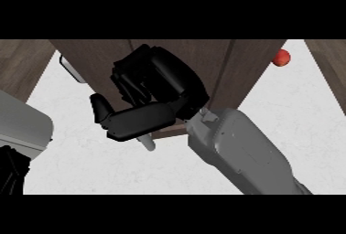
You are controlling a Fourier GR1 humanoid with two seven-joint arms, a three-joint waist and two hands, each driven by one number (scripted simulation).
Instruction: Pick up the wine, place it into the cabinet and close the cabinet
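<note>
My right hand (157,93) is raised in the middle of the head view, against the brown wooden cabinet door (233,68). Its fingers (128,80) are relaxed and slightly bent towards the wood, and the thumb (101,109) is spread out to the left. Nothing shows inside the hand. A pale handle-like piece (147,143) pokes out just below the palm. No wine bottle is plainly visible; a pale rounded object (70,68) peeks from behind the cabinet's left edge. My left hand (10,171) shows only as a black shape at the lower left edge.
A red round object (281,57) sits on the white counter (297,109) at the upper right, beside the cabinet. The grey right forearm (240,155) crosses the lower middle. More brown wood panels (20,64) stand at the upper corners.
</note>
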